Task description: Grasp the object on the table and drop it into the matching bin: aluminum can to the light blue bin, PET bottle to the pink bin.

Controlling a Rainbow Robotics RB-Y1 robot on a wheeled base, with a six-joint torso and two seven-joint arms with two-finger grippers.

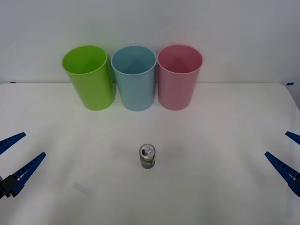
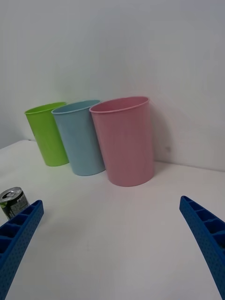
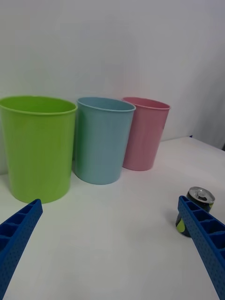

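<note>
The left end effector (image 1: 16,161) sits at the lower left of the front view, its two blue ribbed fingers spread wide and holding nothing. The right end effector (image 1: 290,161) mirrors it at the lower right edge, also spread wide and empty. Both hang over the white table (image 1: 225,140) near its front corners, well apart from everything else.

Between them, just below the centre of the frame, the can (image 1: 147,156) stands upright on the table, silver top and pull-tab facing up, dark label with green and red below. It touches neither end effector, and bare table lies all round it. In the left wrist view the can (image 3: 194,212) shows just behind one blue finger (image 3: 204,243); in the right wrist view the can (image 2: 13,201) shows just behind a finger (image 2: 18,234) too.

Farther back, in the upper middle of the frame, three tall tubs stand in a row against the wall: a lime green tub (image 1: 89,77) on the left, the light blue bin (image 1: 135,78) in the middle, and the pink bin (image 1: 178,77) on the right. The tubs stand just beside one another, all open-mouthed and upright. A wide stretch of bare table separates the can from the bins.
</note>
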